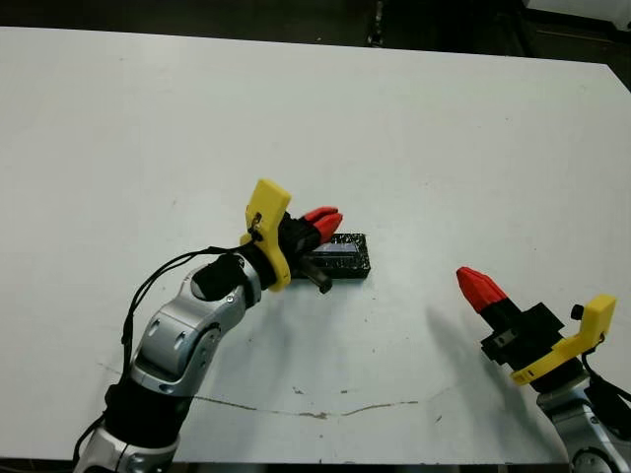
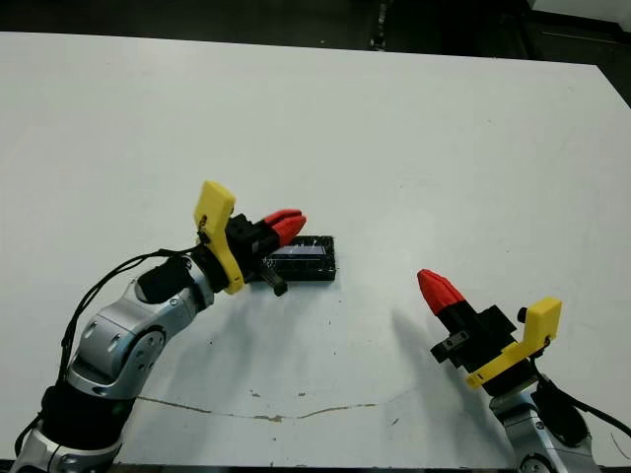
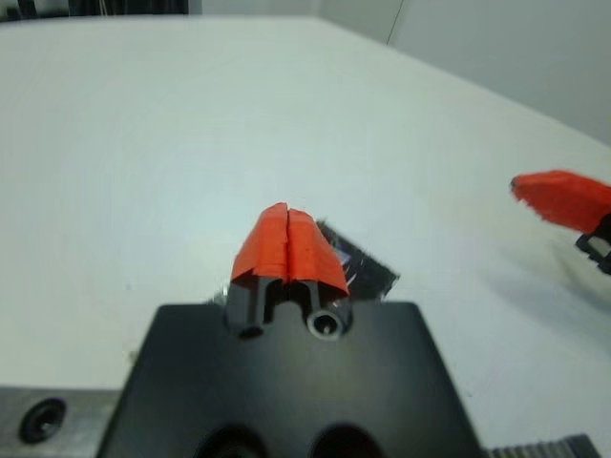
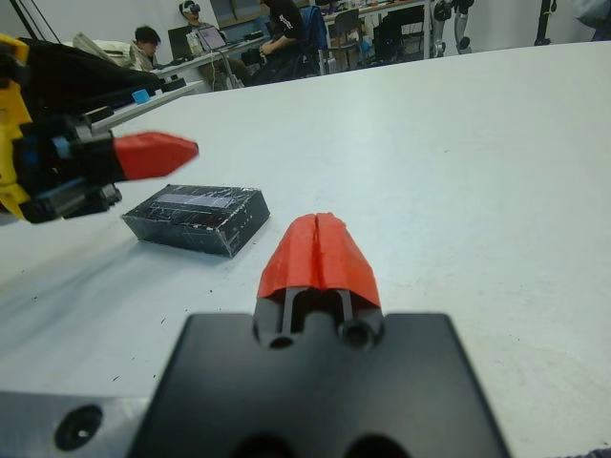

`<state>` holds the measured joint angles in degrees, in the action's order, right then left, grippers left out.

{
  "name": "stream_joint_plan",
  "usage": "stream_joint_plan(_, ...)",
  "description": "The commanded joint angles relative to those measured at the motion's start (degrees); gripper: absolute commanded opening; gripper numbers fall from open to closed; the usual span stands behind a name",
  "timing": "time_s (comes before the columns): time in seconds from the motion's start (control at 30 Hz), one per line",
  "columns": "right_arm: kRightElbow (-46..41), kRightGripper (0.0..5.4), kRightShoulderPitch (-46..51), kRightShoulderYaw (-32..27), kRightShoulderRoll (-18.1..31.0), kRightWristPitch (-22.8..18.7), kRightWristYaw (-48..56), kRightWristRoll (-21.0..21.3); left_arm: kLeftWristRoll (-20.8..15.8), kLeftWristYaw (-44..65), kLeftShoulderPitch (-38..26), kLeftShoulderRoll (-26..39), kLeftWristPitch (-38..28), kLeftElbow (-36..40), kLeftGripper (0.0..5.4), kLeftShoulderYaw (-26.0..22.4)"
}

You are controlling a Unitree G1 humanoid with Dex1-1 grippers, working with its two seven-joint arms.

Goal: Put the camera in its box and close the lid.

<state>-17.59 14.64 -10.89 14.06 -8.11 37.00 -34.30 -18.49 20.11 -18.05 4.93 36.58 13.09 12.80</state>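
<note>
The lid (image 1: 340, 258) is a flat black speckled cover with a pale strip, and it lies level on the white table (image 1: 444, 148) as one closed block (image 4: 196, 218). The box under it does not show separately, and the camera is hidden. My left gripper (image 1: 328, 217) is shut with nothing in it. Its red tips hover over the block's left end (image 3: 358, 269); I cannot tell whether they touch it. My right gripper (image 1: 469, 280) is shut and empty, well off to the right of the block and pointing toward it (image 4: 318, 237).
A thin dark scratch line (image 1: 315, 409) runs across the table near its front edge. In the right wrist view, people (image 4: 277, 24) sit at desks beyond the table's far side.
</note>
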Motion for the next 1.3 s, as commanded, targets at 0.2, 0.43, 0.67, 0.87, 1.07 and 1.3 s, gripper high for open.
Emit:
stream_joint_plan(0.2, -0.2, 0.0, 0.3, -0.3, 0.5, -0.1, -0.3, -0.1, 1.1, -0.6, 2.3, 1.2, 6.0, -1.7, 0.03, 1.4)
stream_joint_plan(0.43, 0.1, 0.0, 0.0, -0.1, 0.6, 0.2, -0.1, 0.0, 1.2, -0.8, 4.4, 0.9, 8.3, -3.6, 0.03, 1.9)
stream_joint_plan(0.67, 0.4, 0.0, -0.1, -0.3, 0.7, 0.0, 0.5, -0.5, 1.1, -0.4, 4.7, 2.0, 10.7, -4.6, 0.03, 1.7)
stream_joint_plan(0.87, 0.3, 0.0, 0.2, -0.3, 0.5, 0.2, 0.3, -0.3, -1.2, 0.7, 5.4, 3.8, 11.2, 0.2, 0.03, -1.0)
stream_joint_plan(1.07, 0.3, 0.0, -0.1, -0.5, 0.5, 0.2, 0.1, -0.4, -7.7, -0.1, 7.1, 3.5, 10.3, 12.2, 0.03, -10.1)
stream_joint_plan(1.3, 0.3, 0.0, -2.2, -1.2, 0.6, 1.6, -0.3, 0.4, -12.1, 0.5, 9.8, 4.3, 0.7, 19.5, 0.03, -19.1)
